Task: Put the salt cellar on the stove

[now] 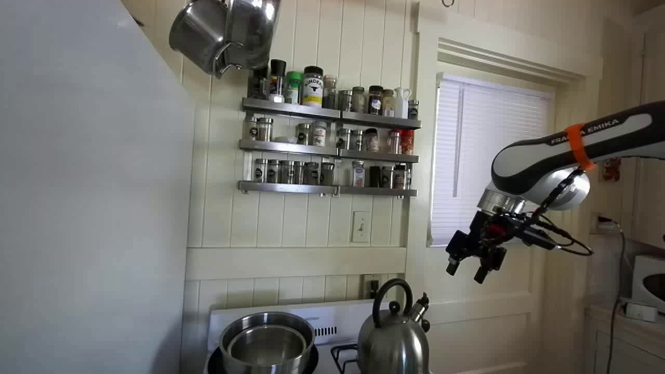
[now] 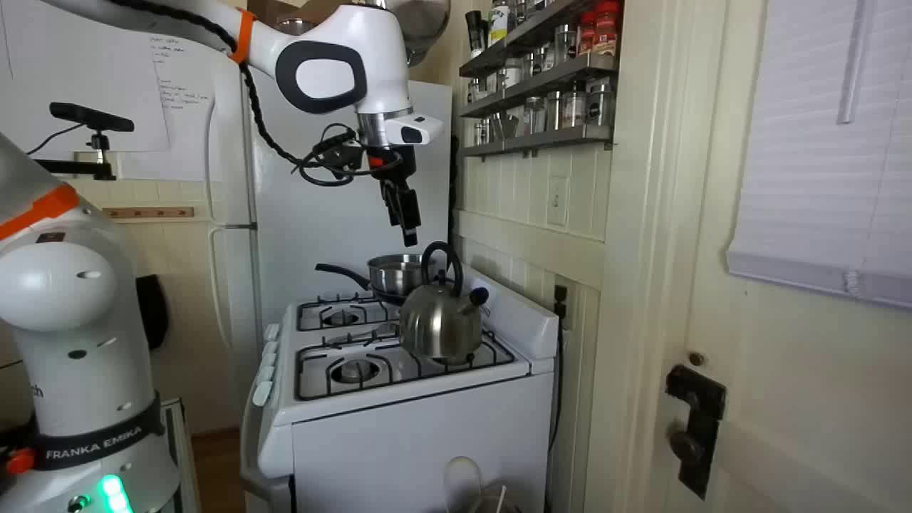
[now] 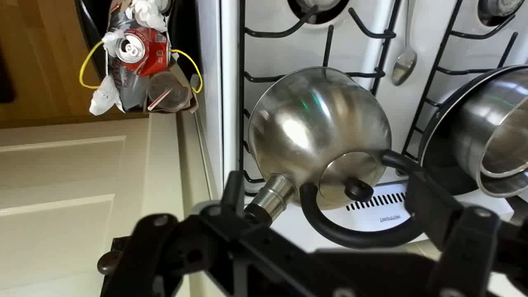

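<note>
The stove is the white cooker with black grates; it shows in both exterior views, by its back panel (image 1: 345, 314) and its side (image 2: 420, 427), and its top fills much of the wrist view (image 3: 268, 53). I cannot tell for certain which thing is the salt cellar; a low white dish (image 1: 286, 139) sits among jars on the middle left shelf. My gripper (image 1: 466, 271) points down in the air, higher than the kettle, its fingers apart and empty. It also shows in an exterior view (image 2: 410, 235). In the wrist view (image 3: 332, 198) the kettle's handle appears beyond the fingers, apart from them.
A steel kettle (image 2: 438, 324) with a tall black handle stands on the stove's back burner. Nested steel pots (image 1: 267, 340) stand beside it. Wall shelves (image 1: 291, 148) hold several spice jars. Pots (image 1: 223, 36) hang overhead. A fridge (image 2: 342, 185) and a door (image 2: 798, 399) flank the stove.
</note>
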`<action>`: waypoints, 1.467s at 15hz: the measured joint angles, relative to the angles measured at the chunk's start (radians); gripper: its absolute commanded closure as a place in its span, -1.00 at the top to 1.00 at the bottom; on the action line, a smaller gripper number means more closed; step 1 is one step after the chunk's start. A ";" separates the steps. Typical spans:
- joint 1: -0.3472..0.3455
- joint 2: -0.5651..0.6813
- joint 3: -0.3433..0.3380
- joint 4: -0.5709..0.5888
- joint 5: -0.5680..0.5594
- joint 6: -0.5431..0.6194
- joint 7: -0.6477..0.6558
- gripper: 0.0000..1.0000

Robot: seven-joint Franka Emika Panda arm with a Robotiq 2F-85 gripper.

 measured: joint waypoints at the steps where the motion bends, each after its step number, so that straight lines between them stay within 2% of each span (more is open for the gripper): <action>1: 0.000 0.000 0.000 0.000 0.000 0.000 0.000 1.00; 9: -0.001 0.001 0.002 0.000 0.000 0.000 0.000 1.00; 12: -0.004 0.007 0.024 0.021 -0.009 0.062 -0.017 1.00; 18: -0.025 0.056 0.089 0.211 -0.128 0.195 -0.018 1.00; 22: -0.038 0.112 0.101 0.355 -0.160 0.320 -0.017 1.00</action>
